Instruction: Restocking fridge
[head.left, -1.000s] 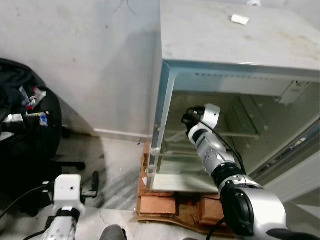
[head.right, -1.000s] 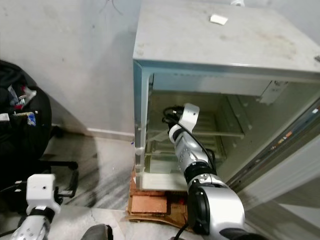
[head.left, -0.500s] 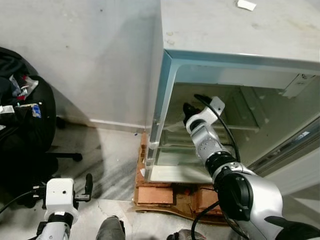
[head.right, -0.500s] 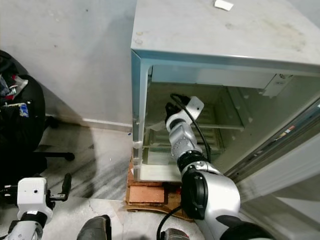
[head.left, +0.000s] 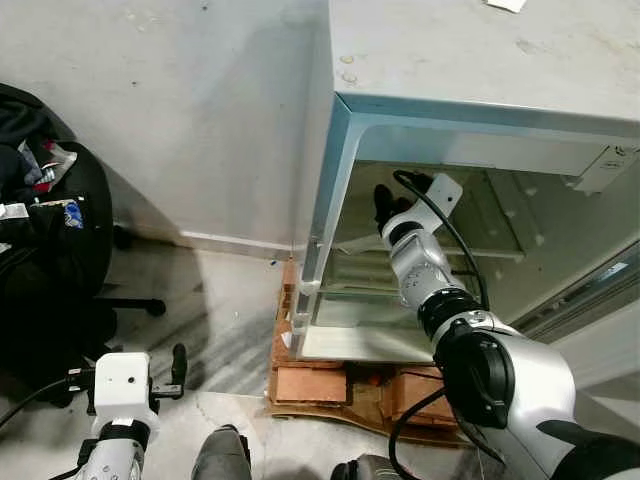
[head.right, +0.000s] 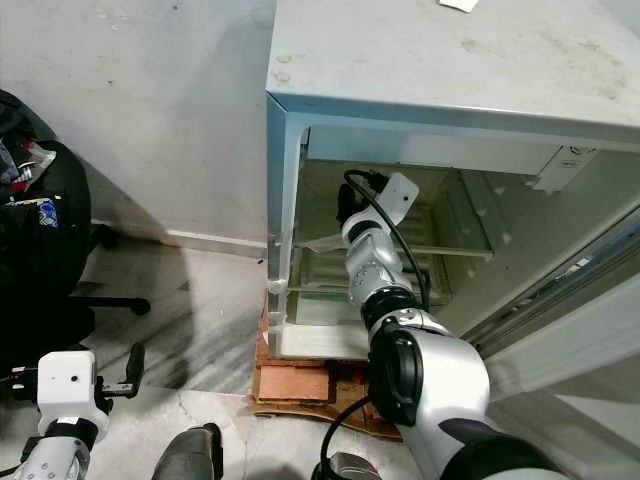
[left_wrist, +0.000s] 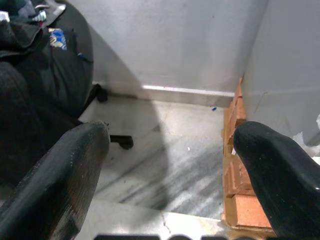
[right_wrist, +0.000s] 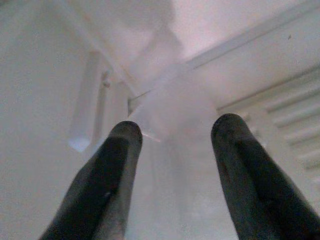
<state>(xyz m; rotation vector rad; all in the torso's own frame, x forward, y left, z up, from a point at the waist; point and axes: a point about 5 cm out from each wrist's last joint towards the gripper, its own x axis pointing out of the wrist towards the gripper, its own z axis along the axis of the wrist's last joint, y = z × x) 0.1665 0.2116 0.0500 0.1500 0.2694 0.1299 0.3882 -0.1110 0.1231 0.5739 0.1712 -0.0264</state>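
A: Where does the fridge (head.left: 480, 90) stand relative to the robot's right pincer (head.left: 385, 203)?

B: The fridge stands open on a stack of red bricks (head.left: 318, 385) over cardboard, close against the grey wall (head.left: 190, 110). The right arm reaches in through the open front, and the right pincer sits inside the upper compartment, near the left inner wall and just above the glass shelf (head.left: 440, 250). In the right wrist view its two black fingers (right_wrist: 107, 185) are spread apart with a pale, blurred translucent thing (right_wrist: 167, 110) held between them, near the ribbed inner wall; what that thing is cannot be told

A: And what do the compartments hold?

B: Nothing can be made out on the shelf. Below it a clear drawer (head.left: 350, 300) spans the bottom; its contents cannot be told. A small white scrap (head.left: 505, 4) lies on the fridge's dusty flat top

A: Which way does the fridge face?

B: Its opening faces the robot, its long side runs left to right along the wall, and the door (head.left: 590, 300) is swung out on the robot's right

A: The other arm?

B: The left pincer (left_wrist: 170, 165) hangs low over the grey floor (head.left: 210, 320), fingers wide apart and holding nothing. Its wrist view looks toward the skirting and the brick edge. A black office chair (head.left: 50, 260) piled with dark bags and small packets stands at the far left, well apart from the fridge
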